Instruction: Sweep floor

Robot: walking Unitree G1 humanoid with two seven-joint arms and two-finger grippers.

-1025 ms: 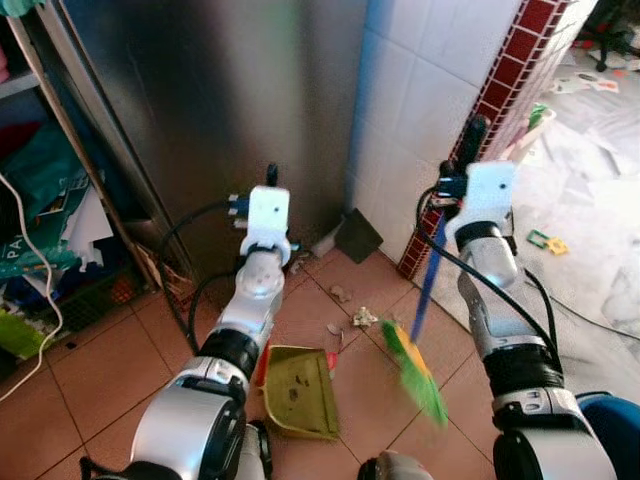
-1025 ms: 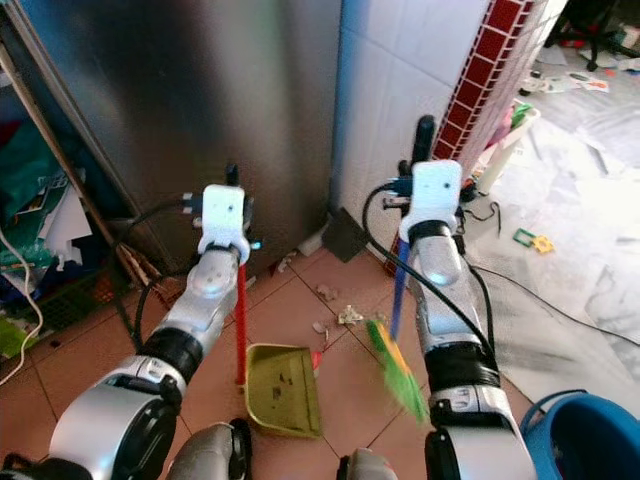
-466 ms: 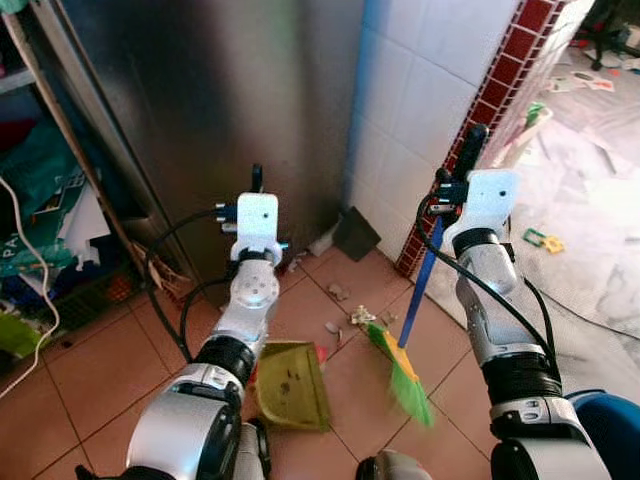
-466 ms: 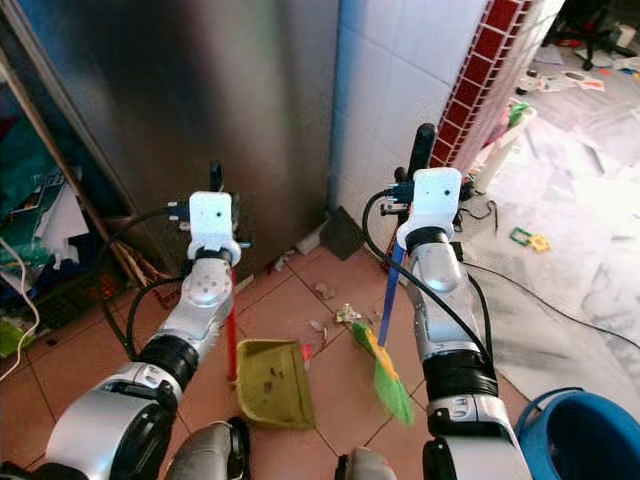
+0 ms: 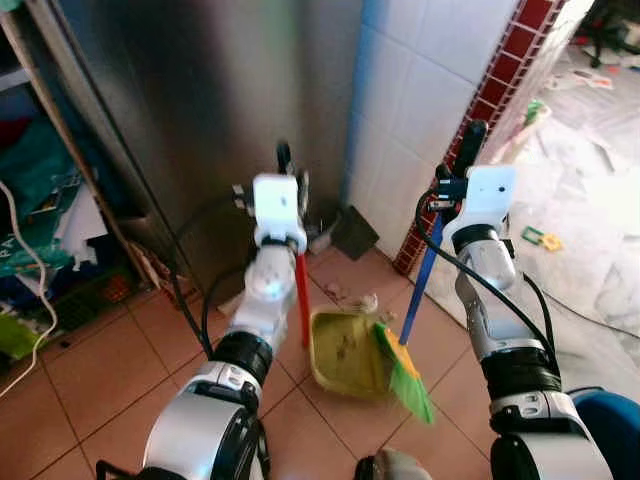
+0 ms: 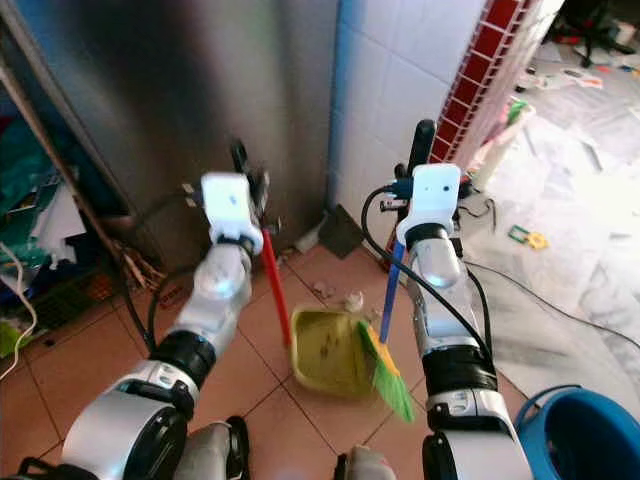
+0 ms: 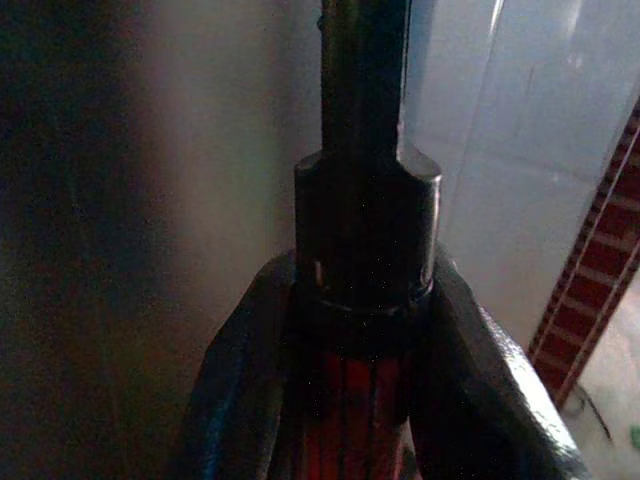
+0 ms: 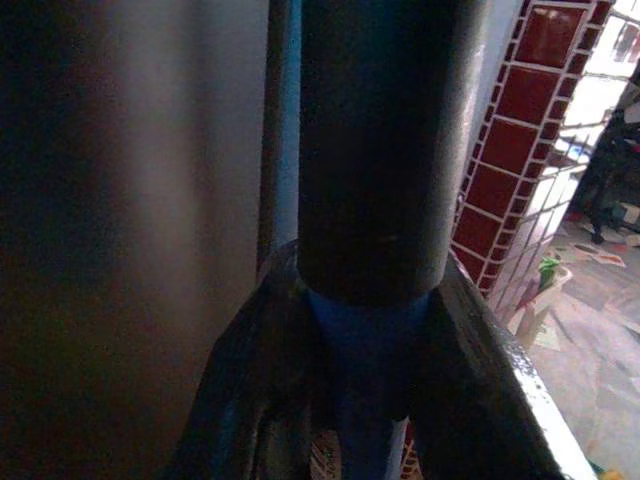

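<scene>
right pincer (image 8: 365, 400) clamped on the broom (image 5: 412, 330), fingers either side of the blue pole just below its black end grip. left pincer (image 7: 350, 400) clamped on the dustpan (image 5: 345, 350) by its red handle, again just under the black cap. both held near the top of long upright sticks.

green bristle head sits on the tiled floor (image 5: 90, 360) at the right lip of the yellow-green pan, touching or overlapping it. a few scraps of debris (image 5: 350, 300) lie just behind the pan, near the steel panel (image 5: 200, 100) and white tiled wall (image 5: 420, 100).

handling guess: both tools light, poles stiff and smooth plastic or metal, so may twist in the grip. bristles soft, will splay under load. pan is thin plastic and likely skates on tile when pushed by the broom; needs downward pressure. high grip gives poor leverage at the head.

no readable brand or writing on either tool.
</scene>
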